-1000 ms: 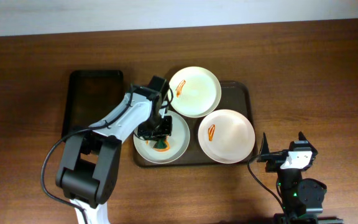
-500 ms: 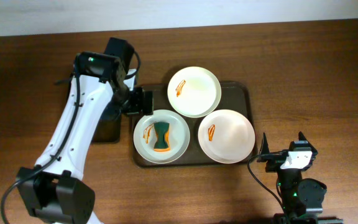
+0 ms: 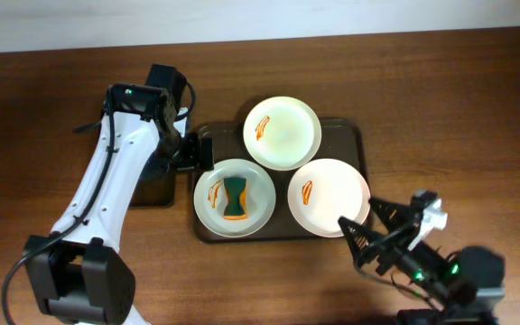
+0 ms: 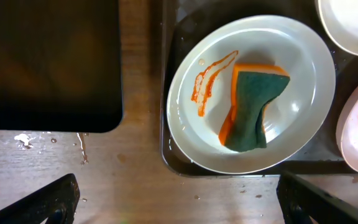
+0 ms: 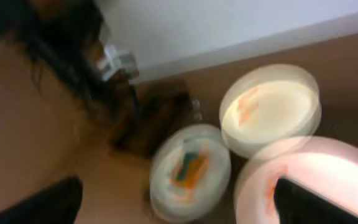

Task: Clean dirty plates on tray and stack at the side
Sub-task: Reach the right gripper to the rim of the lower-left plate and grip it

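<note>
Your tray (image 3: 344,135) lies in the middle of the table (image 3: 468,90) and carries all three plates, side by side, none on top of another. The left plate (image 3: 257,184) holds a green and orange sponge (image 3: 234,200), which lies just beside an orange-red smear (image 4: 209,84). The far plate (image 3: 287,135) and the right plate (image 3: 332,194) each hold only a smear of the same colour, toward their left sides. The far plate reaches out over the far rim of the tray.

A black tray (image 4: 48,62) stands just beside the tray, on its left. From overhead, your left arm covers most of it. In the left wrist view the picture's edge cuts it off, and it also cuts the far plate and the right plate down to slivers.

Your left gripper (image 3: 197,152) hangs over the place where the two trays meet. Its fingers (image 4: 55,202) are wide apart and hold nothing; only their dark tips show, in the lower corners.

Your right gripper (image 3: 359,226) is at the near rim of the right plate, fingers spread with nothing between them. You cannot tell whether it touches the plate. The right wrist view is blurred. The plates appear as pale discs, and the sponge is only a green-orange streak.
</note>
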### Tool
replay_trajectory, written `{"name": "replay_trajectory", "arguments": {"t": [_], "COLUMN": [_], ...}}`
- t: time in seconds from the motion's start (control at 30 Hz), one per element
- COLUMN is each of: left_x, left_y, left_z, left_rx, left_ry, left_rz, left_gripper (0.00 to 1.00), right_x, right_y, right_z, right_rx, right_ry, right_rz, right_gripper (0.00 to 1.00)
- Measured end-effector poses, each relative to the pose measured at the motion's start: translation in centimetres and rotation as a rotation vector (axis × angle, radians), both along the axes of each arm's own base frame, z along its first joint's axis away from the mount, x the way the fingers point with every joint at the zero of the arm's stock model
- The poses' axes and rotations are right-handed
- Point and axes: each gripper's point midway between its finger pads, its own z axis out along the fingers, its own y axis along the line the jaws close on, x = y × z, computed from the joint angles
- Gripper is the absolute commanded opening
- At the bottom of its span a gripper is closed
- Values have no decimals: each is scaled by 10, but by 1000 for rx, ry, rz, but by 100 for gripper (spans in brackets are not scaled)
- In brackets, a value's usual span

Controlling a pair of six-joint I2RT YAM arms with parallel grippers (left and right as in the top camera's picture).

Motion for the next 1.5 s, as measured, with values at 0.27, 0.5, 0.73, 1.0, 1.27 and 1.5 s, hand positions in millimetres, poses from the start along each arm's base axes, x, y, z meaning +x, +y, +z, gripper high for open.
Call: {"name": "replay_trajectory", "arguments": {"t": [0.27, 0.5, 0.73, 1.0, 1.27, 1.5], "left_x": [0, 0, -2, -1, -1, -2], "left_y": [2, 3, 3, 3, 3, -1], "left_z": [-1, -1, -1, -1, -1, -1], "left_rx": [14, 15, 16, 16, 16, -7], "left_ry": [1, -2, 7, 5, 5, 10], "left_rz": [0, 0, 0, 0, 0, -1], "left_gripper": [100, 100, 100, 100, 100, 100], "right_x": [61, 99, 126, 145, 139, 131], "right_y": [19, 89, 116, 139, 136, 131], "right_z": [67, -106, -197, -194, -232, -236], "right_rx": [-150, -677, -721, -657, -701, -716], "right_ry": [243, 653, 768, 664, 734, 771], "right_rz": [254, 136, 78, 134, 152, 159], "right_gripper": [58, 65, 59, 45, 24, 16]}}
